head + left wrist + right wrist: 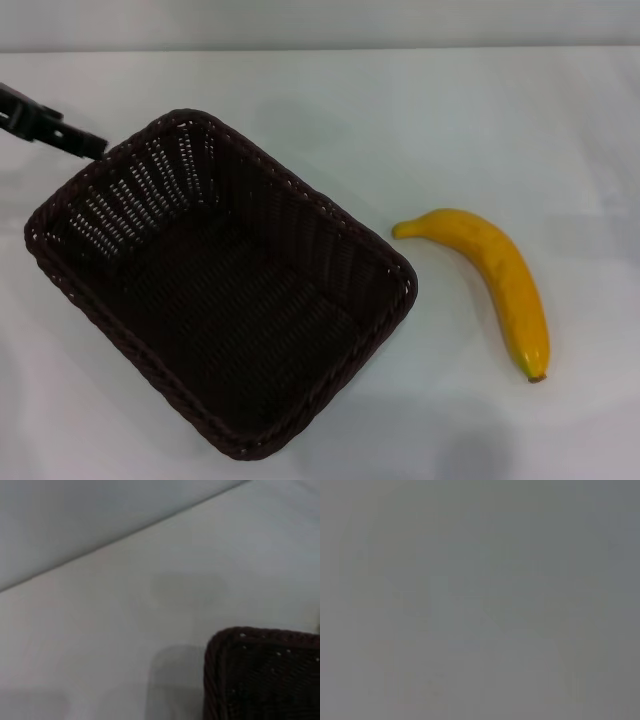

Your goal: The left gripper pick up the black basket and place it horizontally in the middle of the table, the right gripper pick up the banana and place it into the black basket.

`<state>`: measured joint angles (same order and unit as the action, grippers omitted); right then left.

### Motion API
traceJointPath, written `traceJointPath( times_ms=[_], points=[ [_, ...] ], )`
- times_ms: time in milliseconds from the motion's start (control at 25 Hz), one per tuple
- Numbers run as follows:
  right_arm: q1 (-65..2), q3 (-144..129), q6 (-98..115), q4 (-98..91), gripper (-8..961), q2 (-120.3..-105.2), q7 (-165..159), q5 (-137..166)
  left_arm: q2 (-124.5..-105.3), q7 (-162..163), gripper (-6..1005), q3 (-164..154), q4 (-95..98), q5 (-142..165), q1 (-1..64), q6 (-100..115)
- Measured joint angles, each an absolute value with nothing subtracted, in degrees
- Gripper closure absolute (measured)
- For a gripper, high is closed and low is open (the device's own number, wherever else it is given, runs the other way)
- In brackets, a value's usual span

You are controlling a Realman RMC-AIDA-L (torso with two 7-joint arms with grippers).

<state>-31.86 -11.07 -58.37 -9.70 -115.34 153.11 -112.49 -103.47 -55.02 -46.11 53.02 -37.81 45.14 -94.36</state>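
Head view showed the left gripper (pixel 85 143) at the far-left rim of the black basket (pixel 215 285), not gripping it, how far its jaws were open impossible to tell, the basket sitting skewed on the table (pixel 330 110), with the banana (pixel 490 280) well beyond the basket's opposite side, awaiting pickup.

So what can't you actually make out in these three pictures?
- Left gripper: head view cuts it off at the frame edge beside the dark woven rectangular basket; its fingers are not gripping the rim, but how far they are open is unclear.
- Right gripper: in no view; the right wrist view is plain grey.
- Basket in left wrist view: only one corner, cut off by the frame.
- Curved yellow banana: underside hidden against the white table.
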Motion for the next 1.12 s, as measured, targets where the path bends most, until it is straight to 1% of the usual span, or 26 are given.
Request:
traceJointPath(
  times_ms=[160,240,280,440,680,920,1080,1120],
  points=[
    [-32.1,-11.1,-58.4,-9.7,109,-115.39,152.8,-112.5,-104.74,-55.8,117,-46.4,52.8,-37.7,44.5,-93.8],
    [-32.2,-11.1,-58.5,-9.7,110,-115.39,152.8,-112.5,-105.76,-56.8,117,-46.4,51.9,-37.5,44.3,-92.8],
    [-32.2,-11.1,-58.5,-9.7,110,-115.40,152.7,-112.5,-106.60,-57.5,118,-46.5,50.7,-36.8,44.2,-91.6],
    [-32.3,-11.1,-58.4,-9.7,110,-115.40,152.7,-112.5,-107.61,-58.7,118,-46.4,48.6,-34.9,44.2,-89.5],
    [-32.4,-11.1,-57.1,-9.7,109,-115.40,153.0,-112.5,-108.64,-59.9,118,-46.0,47.3,-35.0,43.1,-86.5],
    [-32.6,-11.3,-56.9,-9.7,109,-115.40,152.8,-112.5,-109.08,-60.1,117,-45.8,47.1,-35.3,42.3,-84.6],
    [-32.7,-11.3,-56.9,-9.6,109,-115.40,152.7,-112.5,-109.31,-60.7,241,-45.8,46.3,-35.4,42.0,-83.9],
    [-32.7,-11.4,-56.9,-9.6,109,-115.40,152.7,-112.5,-109.62,-61.7,272,-45.8,46.1,-35.6,41.8,-83.7]
  ],
)
